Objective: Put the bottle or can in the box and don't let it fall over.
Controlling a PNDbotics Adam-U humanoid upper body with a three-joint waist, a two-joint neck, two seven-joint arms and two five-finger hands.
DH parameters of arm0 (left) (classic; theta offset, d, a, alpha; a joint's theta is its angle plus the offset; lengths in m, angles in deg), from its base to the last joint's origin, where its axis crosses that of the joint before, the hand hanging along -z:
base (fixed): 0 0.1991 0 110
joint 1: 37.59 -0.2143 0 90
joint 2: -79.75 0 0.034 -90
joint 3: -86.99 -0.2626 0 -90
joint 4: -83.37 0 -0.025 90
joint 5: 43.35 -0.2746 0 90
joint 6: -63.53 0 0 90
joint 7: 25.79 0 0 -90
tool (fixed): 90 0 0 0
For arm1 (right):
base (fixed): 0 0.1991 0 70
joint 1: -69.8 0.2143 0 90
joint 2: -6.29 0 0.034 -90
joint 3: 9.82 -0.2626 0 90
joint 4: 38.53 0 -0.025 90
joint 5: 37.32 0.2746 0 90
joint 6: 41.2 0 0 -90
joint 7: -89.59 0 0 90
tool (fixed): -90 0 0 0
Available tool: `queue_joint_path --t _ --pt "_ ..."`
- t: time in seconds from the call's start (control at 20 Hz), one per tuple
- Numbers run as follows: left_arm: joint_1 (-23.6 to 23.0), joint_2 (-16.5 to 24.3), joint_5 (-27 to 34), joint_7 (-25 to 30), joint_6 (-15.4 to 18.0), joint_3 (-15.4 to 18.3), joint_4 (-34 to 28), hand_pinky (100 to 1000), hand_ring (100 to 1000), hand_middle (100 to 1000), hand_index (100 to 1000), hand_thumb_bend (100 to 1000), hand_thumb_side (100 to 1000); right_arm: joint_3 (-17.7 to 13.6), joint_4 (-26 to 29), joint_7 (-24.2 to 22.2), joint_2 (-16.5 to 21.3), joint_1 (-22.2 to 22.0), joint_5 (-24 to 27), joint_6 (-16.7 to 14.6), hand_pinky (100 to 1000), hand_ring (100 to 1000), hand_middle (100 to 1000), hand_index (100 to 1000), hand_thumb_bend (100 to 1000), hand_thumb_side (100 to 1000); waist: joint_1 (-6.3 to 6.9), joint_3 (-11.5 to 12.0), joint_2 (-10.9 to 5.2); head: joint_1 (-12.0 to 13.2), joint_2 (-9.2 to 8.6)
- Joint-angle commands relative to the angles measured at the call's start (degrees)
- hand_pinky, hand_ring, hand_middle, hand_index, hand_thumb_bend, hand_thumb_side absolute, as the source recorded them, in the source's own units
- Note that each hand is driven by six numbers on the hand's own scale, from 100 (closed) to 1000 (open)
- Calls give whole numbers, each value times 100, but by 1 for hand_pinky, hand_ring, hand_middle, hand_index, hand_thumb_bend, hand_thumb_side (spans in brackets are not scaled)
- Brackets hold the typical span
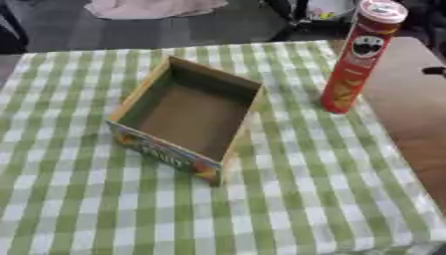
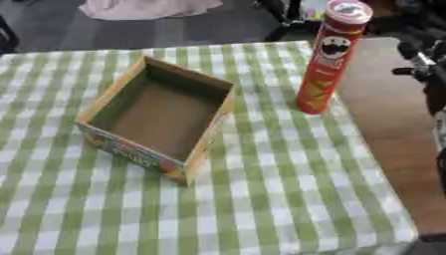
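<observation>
A green-and-white checked tablecloth (image 1: pixel 348 199) covers most of a brown table (image 1: pixel 409 114), whose bare wood shows along the right side. An open cardboard box (image 1: pixel 187 117) with a printed front wall sits near the middle of the cloth, turned at an angle, nothing inside it. A tall red chip can (image 1: pixel 359 55) stands upright on the cloth's right edge, well apart from the box. Part of the robot's right hand (image 2: pixel 422 69) shows at the right border of the right eye view; its fingers are spread wide open, and it holds nothing visible.
</observation>
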Motion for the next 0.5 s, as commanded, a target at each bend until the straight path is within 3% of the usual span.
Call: queue_joint_path --t 0.05,0.5 --pt "38 122 -13 -2 -10 43 -93 992 704 720 778 442 548 5 27 -88 176 95 -51 33 626 983 1000 866 1000 541 -4 -2 -54 -7 -95" --pt "39 122 -17 0 -15 39 -95 993 703 720 777 439 552 84 -18 -221 144 144 -41 49 645 1000 1000 914 1000 541 -3 9 -53 -6 -174"
